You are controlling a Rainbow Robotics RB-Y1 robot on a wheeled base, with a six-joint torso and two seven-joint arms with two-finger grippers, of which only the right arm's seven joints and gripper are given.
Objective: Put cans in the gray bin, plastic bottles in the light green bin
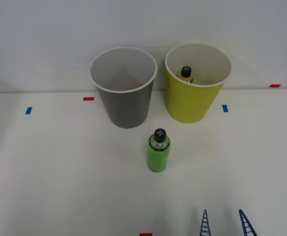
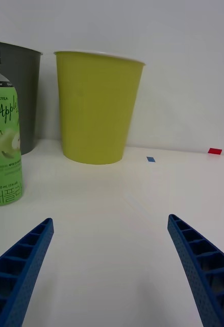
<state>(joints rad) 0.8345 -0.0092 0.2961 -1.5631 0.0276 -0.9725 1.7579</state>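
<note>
Inside the light green bin (image 1: 190, 103), one bottle (image 1: 186, 74) half-hidden.

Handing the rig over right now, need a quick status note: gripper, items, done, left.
Right gripper: open, empty, low over the table near its front edge.
Green-label bottle: upright on the table in front of the bins.
Light green bin: one black-capped bottle already inside.
Gray bin: nothing visible inside.
Left: put the green-label bottle in the light green bin.
</note>
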